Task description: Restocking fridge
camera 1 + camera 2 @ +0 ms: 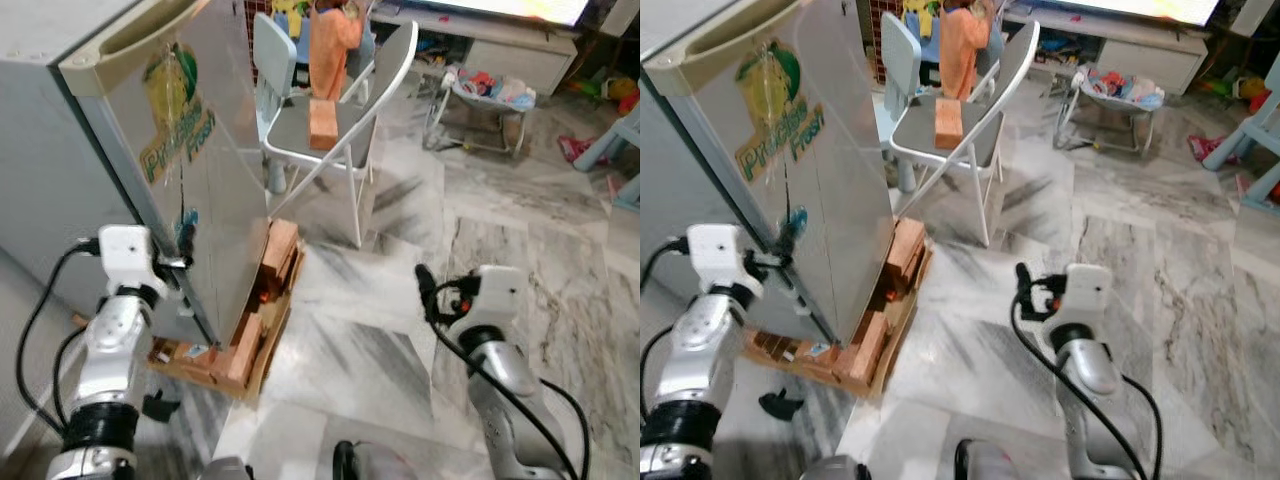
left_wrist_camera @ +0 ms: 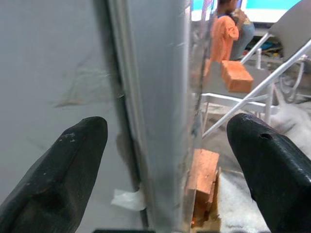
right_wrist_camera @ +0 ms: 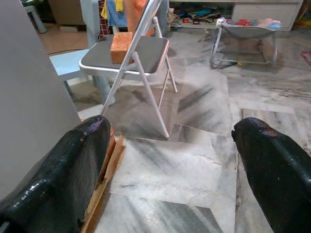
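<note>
1. The fridge (image 1: 120, 130) dominates the left, standing tall, long axis vertical, its door (image 1: 825, 170) facing the room, perched on a pallet (image 1: 240, 350) of bricks.
2. Behind it, a folding chair (image 1: 345, 120) carries one brick (image 1: 322, 122); a person in orange (image 1: 330, 45) sits beyond.
3. The left gripper (image 2: 165, 141) is at the door's edge, fingers spread, straddling it!
4. The right gripper (image 3: 170, 145) hangs wide open over marble floor (image 1: 520, 220).
5. Risk, I'd say: those fingers slipping off the thin edge, or a hard pull rocking the fridge on its bricks.
</note>
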